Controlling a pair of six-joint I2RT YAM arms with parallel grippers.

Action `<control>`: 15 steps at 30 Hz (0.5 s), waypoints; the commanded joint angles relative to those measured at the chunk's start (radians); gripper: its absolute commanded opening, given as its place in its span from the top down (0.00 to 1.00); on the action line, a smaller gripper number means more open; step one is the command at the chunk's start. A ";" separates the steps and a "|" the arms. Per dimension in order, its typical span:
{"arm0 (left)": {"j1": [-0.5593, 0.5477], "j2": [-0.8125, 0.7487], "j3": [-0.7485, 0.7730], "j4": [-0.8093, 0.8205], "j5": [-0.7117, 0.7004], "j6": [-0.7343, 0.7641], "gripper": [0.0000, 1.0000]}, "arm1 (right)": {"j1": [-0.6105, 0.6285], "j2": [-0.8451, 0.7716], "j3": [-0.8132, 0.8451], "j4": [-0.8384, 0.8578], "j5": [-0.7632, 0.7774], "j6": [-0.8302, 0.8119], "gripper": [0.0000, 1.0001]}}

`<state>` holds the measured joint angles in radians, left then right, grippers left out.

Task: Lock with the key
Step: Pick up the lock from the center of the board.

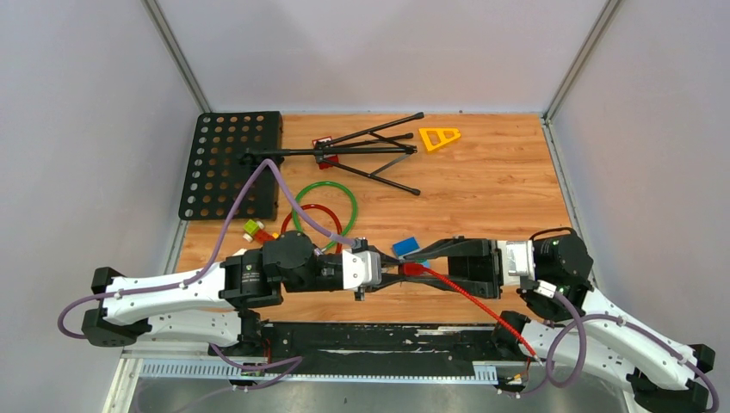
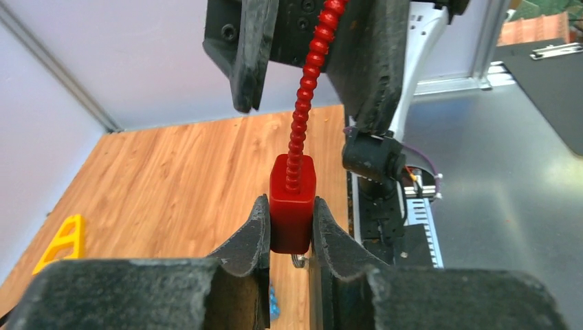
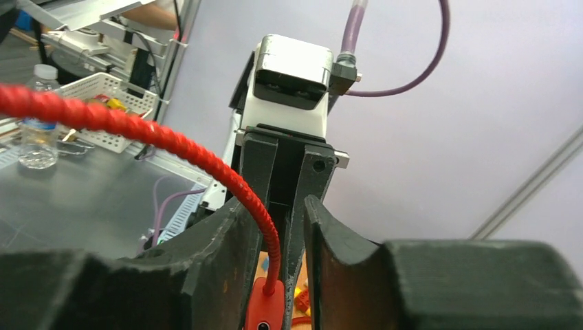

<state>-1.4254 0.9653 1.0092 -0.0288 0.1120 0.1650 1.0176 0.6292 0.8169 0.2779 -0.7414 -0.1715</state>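
The left gripper squeezes the red lock over the near middle of the tabletop. Its red cable points right and runs through the right gripper, whose jaws stand apart and hold nothing. Only the left wrist view shows a small metal ring under the lock. No key shows.

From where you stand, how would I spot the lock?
Well above the wooden table, look midway along the near side. The left claw pinches a small red plastic block. Unlike the flat blue piece nearby, a ribbed red cable sprouts from it.
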 commanded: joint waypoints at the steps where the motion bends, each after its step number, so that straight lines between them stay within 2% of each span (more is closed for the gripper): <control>1: -0.003 -0.023 0.003 0.071 -0.090 0.007 1.00 | -0.002 -0.026 -0.015 0.002 0.081 -0.026 0.63; 4: -0.003 -0.034 -0.004 0.079 -0.097 0.005 1.00 | -0.001 -0.036 -0.025 0.005 0.094 -0.028 0.60; 12: -0.003 -0.043 -0.009 0.084 -0.109 0.004 1.00 | -0.001 -0.031 -0.027 -0.014 0.097 -0.037 0.60; 14: -0.003 -0.042 -0.009 0.080 -0.110 0.004 1.00 | -0.001 -0.028 -0.024 -0.014 0.090 -0.038 0.66; 15: -0.003 -0.043 -0.010 0.080 -0.109 0.004 1.00 | -0.002 -0.027 -0.022 -0.015 0.084 -0.041 0.74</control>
<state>-1.4254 0.9474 1.0008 -0.0166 0.0166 0.1654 1.0176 0.6006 0.7971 0.2684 -0.6594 -0.1967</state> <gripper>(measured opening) 0.238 0.361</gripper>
